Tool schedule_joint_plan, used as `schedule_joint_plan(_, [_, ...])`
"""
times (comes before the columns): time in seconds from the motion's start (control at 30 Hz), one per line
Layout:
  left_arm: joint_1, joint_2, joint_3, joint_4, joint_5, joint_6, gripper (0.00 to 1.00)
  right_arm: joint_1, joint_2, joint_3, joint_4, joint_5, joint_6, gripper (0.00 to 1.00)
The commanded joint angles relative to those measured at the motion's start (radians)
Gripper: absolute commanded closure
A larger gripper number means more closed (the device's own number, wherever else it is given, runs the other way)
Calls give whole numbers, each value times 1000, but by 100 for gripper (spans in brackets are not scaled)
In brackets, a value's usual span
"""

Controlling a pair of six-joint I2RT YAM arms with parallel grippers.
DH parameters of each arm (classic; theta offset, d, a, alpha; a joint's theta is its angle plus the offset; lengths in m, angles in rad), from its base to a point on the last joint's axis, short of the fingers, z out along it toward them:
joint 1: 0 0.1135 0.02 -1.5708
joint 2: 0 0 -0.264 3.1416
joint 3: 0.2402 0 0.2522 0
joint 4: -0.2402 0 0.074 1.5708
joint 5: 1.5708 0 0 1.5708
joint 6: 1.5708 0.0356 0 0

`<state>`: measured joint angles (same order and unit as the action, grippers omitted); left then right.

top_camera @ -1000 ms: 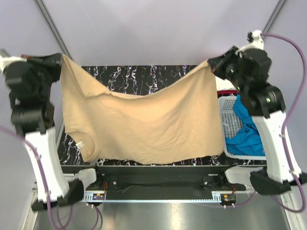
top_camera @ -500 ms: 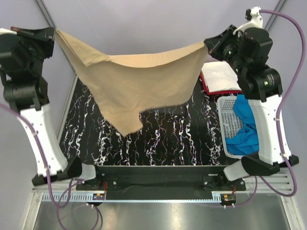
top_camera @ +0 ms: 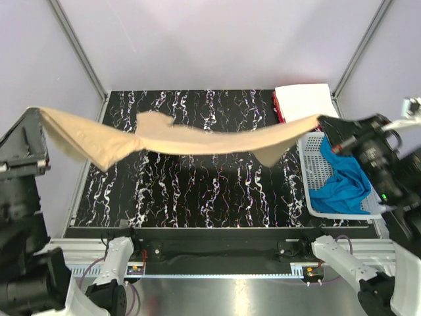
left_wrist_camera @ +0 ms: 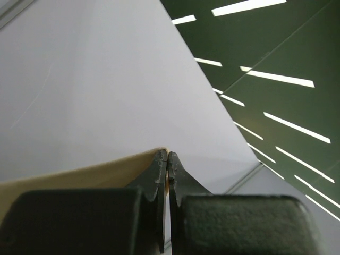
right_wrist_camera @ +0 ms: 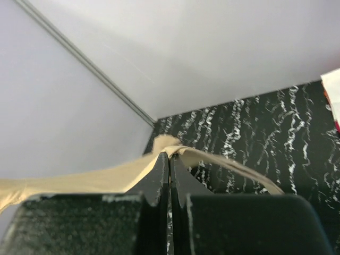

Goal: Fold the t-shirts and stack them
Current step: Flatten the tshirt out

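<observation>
The tan t-shirt (top_camera: 177,139) is stretched almost flat in the air above the black marbled table (top_camera: 197,191), one sleeve flapping up at mid-left. My left gripper (top_camera: 41,113) is shut on its left corner, and my right gripper (top_camera: 322,121) is shut on its right corner. In the left wrist view the jaws (left_wrist_camera: 168,155) pinch the tan cloth (left_wrist_camera: 79,175) at their tips. The right wrist view shows the same pinch (right_wrist_camera: 170,151), with the tan cloth (right_wrist_camera: 79,180) trailing off to the left. A folded white t-shirt (top_camera: 302,100) lies at the back right on a red one (top_camera: 277,108). A blue t-shirt (top_camera: 342,184) lies crumpled in the basket.
A white mesh basket (top_camera: 308,172) stands at the table's right edge, just below my right gripper. Metal frame posts (top_camera: 79,49) rise at the back corners. Both arms' bases (top_camera: 118,253) sit along the near edge.
Both arms have swung out and toward the near edge. The tan t-shirt, hanging down like a curtain a second ago, has been flung up and now spans the table nearly level.
</observation>
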<state>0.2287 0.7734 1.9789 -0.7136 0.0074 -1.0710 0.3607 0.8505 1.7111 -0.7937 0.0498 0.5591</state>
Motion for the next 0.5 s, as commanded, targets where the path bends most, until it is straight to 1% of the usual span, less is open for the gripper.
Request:
schedule_joint_plan(0.0, [1, 6, 50, -13, -12, -35, 100, 0, -60, -5, -1, -47, 47, 100])
schedule_joint_plan(0.13, [-2, 32, 153, -26, 14, -38, 100, 0, -77, 51, -4, -73, 71, 100])
schedule_joint_plan(0.17, [-2, 41, 181, -24, 3, -35, 100, -2, -71, 77, -4, -61, 70, 100])
schedule_joint_plan(0.23, [-2, 67, 189, -26, -3, -18, 100, 0, -54, 97, -4, -24, 59, 100])
schedule_joint_plan(0.27, [-2, 78, 183, -24, -45, -11, 100, -2, -35, 99, -4, 34, 49, 100])
schedule_joint_plan(0.33, [-2, 122, 154, -15, -73, 32, 100, -2, -4, 85, 17, 88, 30, 100])
schedule_joint_plan(0.37, [-2, 139, 138, 5, -99, 48, 100, -2, 39, 79, 22, 138, 12, 100])
schedule_joint_plan(0.47, [-2, 232, 23, 80, -115, 94, 100, -2, 136, 12, 96, 194, -16, 100])
